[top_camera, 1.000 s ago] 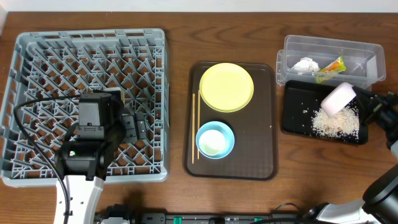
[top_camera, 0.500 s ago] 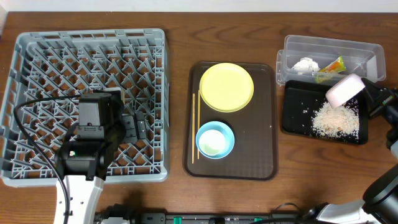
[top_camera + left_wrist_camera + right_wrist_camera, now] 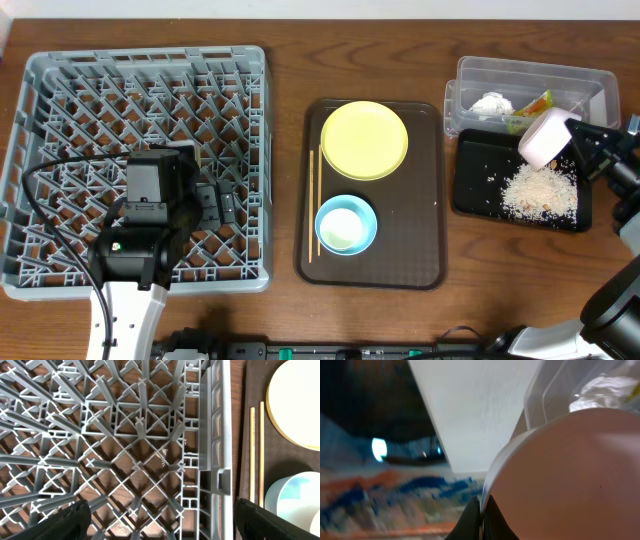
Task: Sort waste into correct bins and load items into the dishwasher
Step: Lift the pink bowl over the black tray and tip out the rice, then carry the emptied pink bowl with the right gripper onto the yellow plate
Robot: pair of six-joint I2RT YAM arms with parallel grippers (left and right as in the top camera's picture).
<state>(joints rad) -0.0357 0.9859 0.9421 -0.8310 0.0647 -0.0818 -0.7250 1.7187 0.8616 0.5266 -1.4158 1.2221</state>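
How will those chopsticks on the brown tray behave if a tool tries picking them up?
Probably stiff and light: the chopsticks look thin and wooden. They lie flat on the tray, so getting under them may be awkward. As a loose pair side by side, one could slide away when nudged.

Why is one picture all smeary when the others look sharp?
Right wrist view: the pinkish-white bowl sits so close to the lens that it and everything behind it blur. Left wrist view: the grey dish rack is crisp. Overhead view: evenly lit and sharp across the wooden table.
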